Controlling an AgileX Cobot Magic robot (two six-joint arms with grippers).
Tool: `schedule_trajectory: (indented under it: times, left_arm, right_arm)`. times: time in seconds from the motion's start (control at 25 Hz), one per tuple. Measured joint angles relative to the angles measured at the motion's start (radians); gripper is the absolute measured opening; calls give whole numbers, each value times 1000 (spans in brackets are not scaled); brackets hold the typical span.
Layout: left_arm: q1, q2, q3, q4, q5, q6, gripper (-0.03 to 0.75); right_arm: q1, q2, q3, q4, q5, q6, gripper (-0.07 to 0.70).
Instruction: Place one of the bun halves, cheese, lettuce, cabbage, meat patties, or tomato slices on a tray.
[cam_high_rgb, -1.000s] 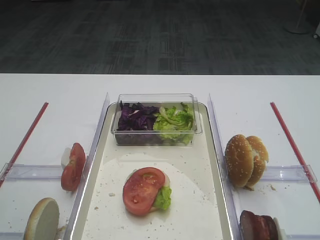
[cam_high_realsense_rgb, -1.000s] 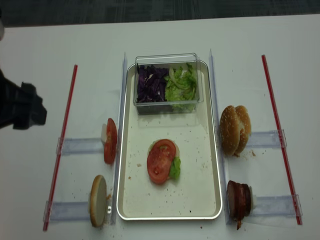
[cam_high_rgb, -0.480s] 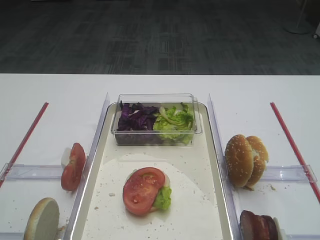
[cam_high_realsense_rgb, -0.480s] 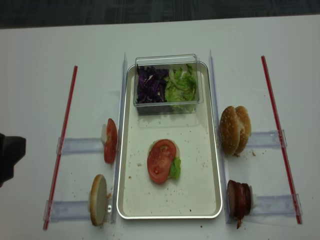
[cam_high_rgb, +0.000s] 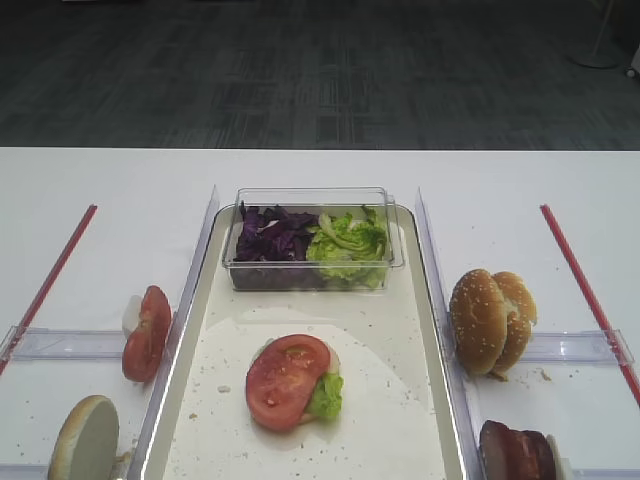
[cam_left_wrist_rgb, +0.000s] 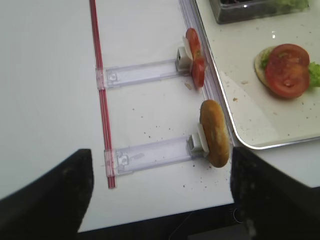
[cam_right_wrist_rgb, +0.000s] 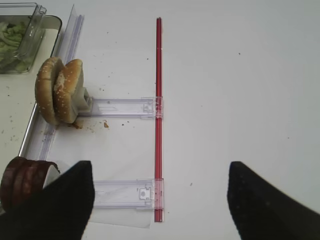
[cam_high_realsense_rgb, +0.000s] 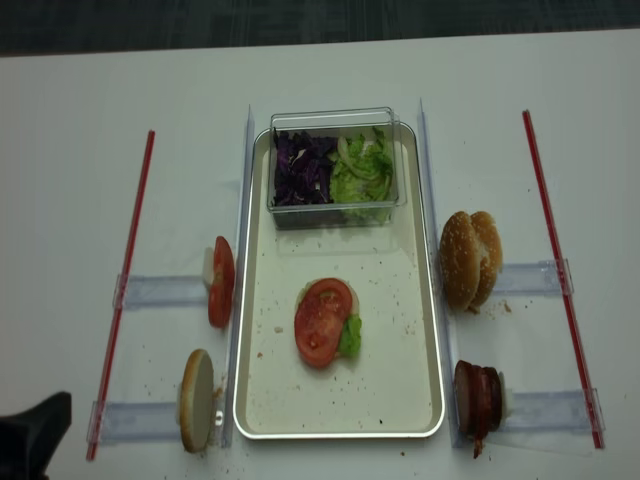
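Both end effectors are hanging spread and empty at your 6 o'clock.

You are seeing the left end effector (cam_left_wrist_rgb: 157, 192) and right end effector (cam_right_wrist_rgb: 160, 200) holding nothing. Racked on edge for easy pinching, a bun half (cam_high_realsense_rgb: 196, 399) is standing at 7, meat patties (cam_high_realsense_rgb: 478, 398) at 5. Mid-tray (cam_high_realsense_rgb: 400, 400), tomato slices (cam_high_realsense_rgb: 321, 322) are lying over lettuce (cam_high_realsense_rgb: 350, 338). At 12, the clear box (cam_high_realsense_rgb: 335, 166) is holding cabbage (cam_high_realsense_rgb: 300, 170) and more lettuce.

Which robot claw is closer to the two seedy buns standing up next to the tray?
Right. The right claw hangs open just below the buns in its own view. The left claw sits across the tray, by the lone bun.
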Motion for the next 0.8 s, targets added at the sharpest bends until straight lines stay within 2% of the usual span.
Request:
schedule_trajectory:
  times: [0.32,0.56,0.8]
  left_arm:
    - [0,-211,134,0,2,-3,519]
    - [0,-333,146,12,6,-25,519]
    - [0,-347,148,71,10,-67,519]
  right_arm:
    - [0,0,0,0,0,0,571]
    - [0,0,0,0,0,0,571]
    - [0,0,0,0,0,0,571]
